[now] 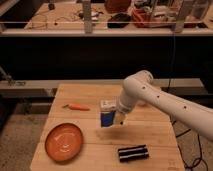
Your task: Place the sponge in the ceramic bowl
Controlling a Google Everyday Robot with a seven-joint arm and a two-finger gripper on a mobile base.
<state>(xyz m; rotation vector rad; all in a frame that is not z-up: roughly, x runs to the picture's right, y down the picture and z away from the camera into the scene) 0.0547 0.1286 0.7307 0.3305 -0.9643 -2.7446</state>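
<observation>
The white arm (161, 102) reaches in from the right edge and bends down over the middle of the wooden table (155, 131); the gripper (115, 120) hangs at its end, above the tabletop and a little right of centre; its fingers are clamped together on the sponge (106, 119), a small dark-blue block that sits at the gripper's left side and is held clear of the wood, with a faint shadow on the boards beneath it.

The ceramic bowl (64, 142), a wide, shallow orange-red dish, rests on the near-left part of the table; it is well apart from the sponge, lower and to the left in the camera view, and nothing lies in it apart from a pale glint on its glaze.

A white packet (107, 104) shows just above the sponge in the picture, lying farther back on the table; whether it touches the sponge cannot be told. A small orange carrot (78, 106) lies to the left of the packet, near the far-left part of the tabletop; a black ribbed block (133, 153) lies flat near the front edge, below and to the right of the gripper.

Behind the table runs a dark gap, and above it a long cluttered bench (60, 22) with cables and boxes whose details are too blurred to make out.
</observation>
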